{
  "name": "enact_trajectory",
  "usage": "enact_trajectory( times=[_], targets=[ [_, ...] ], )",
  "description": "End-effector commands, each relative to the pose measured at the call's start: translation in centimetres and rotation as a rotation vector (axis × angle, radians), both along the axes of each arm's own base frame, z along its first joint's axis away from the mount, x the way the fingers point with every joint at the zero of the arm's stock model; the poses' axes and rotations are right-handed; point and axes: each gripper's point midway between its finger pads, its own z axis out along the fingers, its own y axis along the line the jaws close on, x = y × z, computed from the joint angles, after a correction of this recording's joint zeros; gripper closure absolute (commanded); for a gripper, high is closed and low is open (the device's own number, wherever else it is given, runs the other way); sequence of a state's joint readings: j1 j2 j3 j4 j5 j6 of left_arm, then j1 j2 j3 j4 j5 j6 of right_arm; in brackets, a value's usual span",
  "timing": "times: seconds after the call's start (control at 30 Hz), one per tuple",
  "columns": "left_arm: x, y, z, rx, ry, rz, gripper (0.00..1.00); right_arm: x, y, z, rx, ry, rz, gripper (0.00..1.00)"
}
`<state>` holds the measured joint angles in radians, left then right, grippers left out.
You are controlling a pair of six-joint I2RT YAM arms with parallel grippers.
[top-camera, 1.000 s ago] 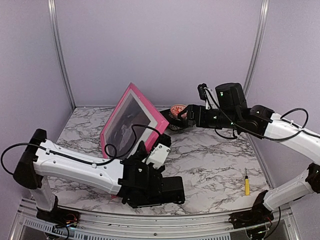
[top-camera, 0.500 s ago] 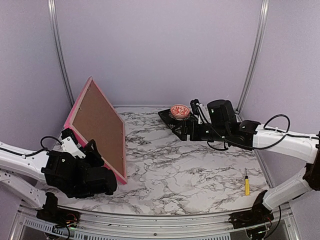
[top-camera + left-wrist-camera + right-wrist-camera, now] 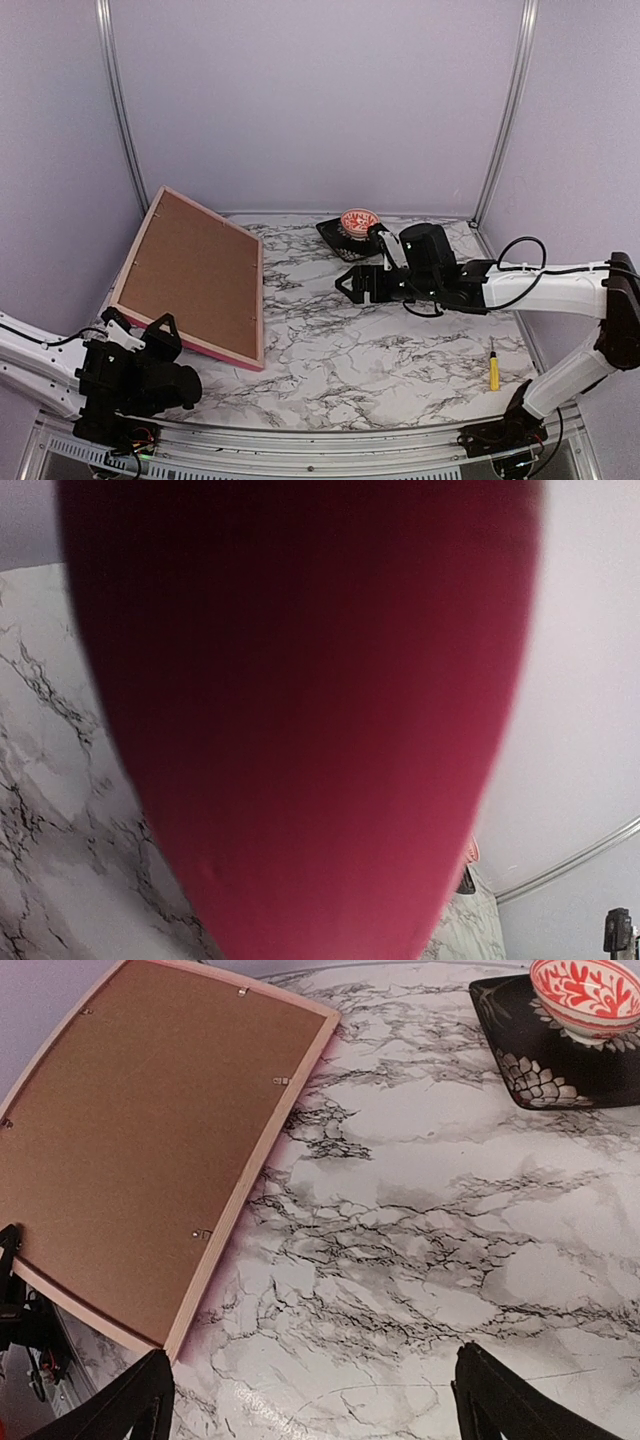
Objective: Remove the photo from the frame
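See the frame [image 3: 258, 300] tilted back-up at the table's [image 3: 400, 350] left, near edge clenched in the left gripper [image 3: 140, 330], right gripper [image 3: 348, 285] spread empty; find clips [image 3: 281, 1081] on its brown backing board [image 3: 150, 1130] from the right wrist only, mere pink blur from the left.

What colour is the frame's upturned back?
Plain brown; the frame shows best in the right wrist view.

Bowl [image 3: 358, 220] on tray [image 3: 331, 233], yellow screwdriver [image 3: 493, 367]

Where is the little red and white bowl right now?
In the top view, the bowl sits at the back of the table, slightly right of middle, on a dark mat, beyond the right pincer.
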<state>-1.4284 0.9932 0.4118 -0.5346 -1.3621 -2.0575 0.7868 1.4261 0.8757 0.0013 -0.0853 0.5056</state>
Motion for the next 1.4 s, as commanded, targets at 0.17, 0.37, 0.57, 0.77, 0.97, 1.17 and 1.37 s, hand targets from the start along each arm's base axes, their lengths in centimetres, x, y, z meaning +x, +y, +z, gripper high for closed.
enact_trajectory(
  times=[0.17, 0.37, 0.57, 0.77, 0.97, 1.17, 1.37],
  targets=[
    [-1.3, -4.4, -7.1, -0.781, 0.281, 0.107, 0.76, 0.6, 1.4, -2.3, -0.013, 0.012, 0.053, 0.05],
    [-1.7, -5.3, -8.9, -0.801, 0.336, 0.101, 0.48, 1.6, 3.0, -5.3, -0.042, 0.054, 0.074, 0.04],
    [-2.7, -5.1, -10.0, -0.754, 0.4, 0.082, 0.17, 3.1, 4.8, -7.6, -0.048, 0.098, 0.085, 0.04],
    [-5.1, -4.4, -9.7, -0.432, 0.583, -0.05, 0.01, 3.8, 2.9, -7.6, -0.106, 0.078, 0.011, 0.04],
    [-5.0, -3.4, -7.2, -0.004, 0.636, -0.266, 0.01, 3.6, -2.4, -6.6, -0.186, 0.068, -0.135, 0.02],
    [0.4, -3.5, -0.7, 0.375, 0.552, -0.424, 0.01, 1.5, -11.3, -6.1, -0.297, 0.134, -0.435, 0.01],
    [5.2, -4.3, 2.0, 0.444, 0.528, -0.594, 0.01, -2.6, -19.0, -7.7, -0.369, 0.283, -0.684, 0.01]
  ],
)
